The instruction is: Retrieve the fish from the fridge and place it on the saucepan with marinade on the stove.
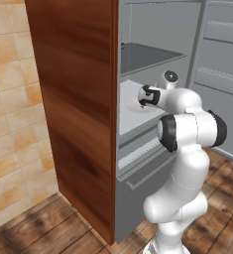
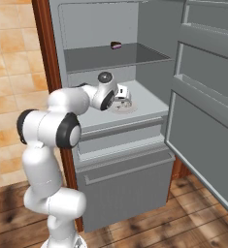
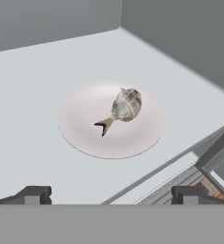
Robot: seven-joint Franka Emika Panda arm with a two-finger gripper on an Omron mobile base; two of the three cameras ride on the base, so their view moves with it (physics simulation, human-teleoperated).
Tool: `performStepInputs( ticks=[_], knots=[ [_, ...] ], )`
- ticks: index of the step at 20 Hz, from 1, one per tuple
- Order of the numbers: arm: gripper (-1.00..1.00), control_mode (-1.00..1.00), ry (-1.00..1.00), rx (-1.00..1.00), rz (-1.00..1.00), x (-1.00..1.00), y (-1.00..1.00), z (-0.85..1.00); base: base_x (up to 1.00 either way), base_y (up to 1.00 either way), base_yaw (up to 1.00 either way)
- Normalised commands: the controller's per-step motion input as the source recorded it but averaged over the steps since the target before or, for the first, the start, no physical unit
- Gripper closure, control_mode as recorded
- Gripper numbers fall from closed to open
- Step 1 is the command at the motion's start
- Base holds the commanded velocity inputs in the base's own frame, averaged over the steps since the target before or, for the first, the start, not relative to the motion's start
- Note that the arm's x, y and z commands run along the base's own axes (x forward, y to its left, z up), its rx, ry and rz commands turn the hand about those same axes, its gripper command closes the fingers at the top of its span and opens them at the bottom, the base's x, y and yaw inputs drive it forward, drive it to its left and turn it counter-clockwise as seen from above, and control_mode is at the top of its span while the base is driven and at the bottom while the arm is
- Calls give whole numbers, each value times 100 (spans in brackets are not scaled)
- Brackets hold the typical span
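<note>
- Fish [image 3: 123, 108] lying on pale plate [image 3: 80, 133], mid fridge [image 2: 135, 58] shelf; long axis diagonal in hand view, tail lower left.
- Gripper [image 3: 111, 194] hovering above, jaws wide apart, empty.

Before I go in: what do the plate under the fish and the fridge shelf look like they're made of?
Plate: probably glazed ceramic, a pale off-white, smooth disc with a soft sheen and shallow dished middle. Fridge shelf: looks like matte light grey plastic or painted metal, flat and even with no gloss; which one is unclear. The fish lies on the plate, greyish-brown with pale lines, and looks slick.
</note>
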Motion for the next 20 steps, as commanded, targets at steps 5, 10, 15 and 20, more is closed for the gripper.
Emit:
performStepInputs(
  ticks=[5, 10, 15, 20],
  knots=[
    [-100, -100, 0, 0, 0, 23, -3, -9, 0, 0, 0],
    [-100, -100, 0, 0, 0, 22, -3, -10, 0, 0, 0],
    [-100, -100, 0, 0, 0, 20, -9, -12, 0, 0, 0],
    [-100, -100, 0, 0, 0, 21, -9, -10, 0, 0, 0]
  ],
)
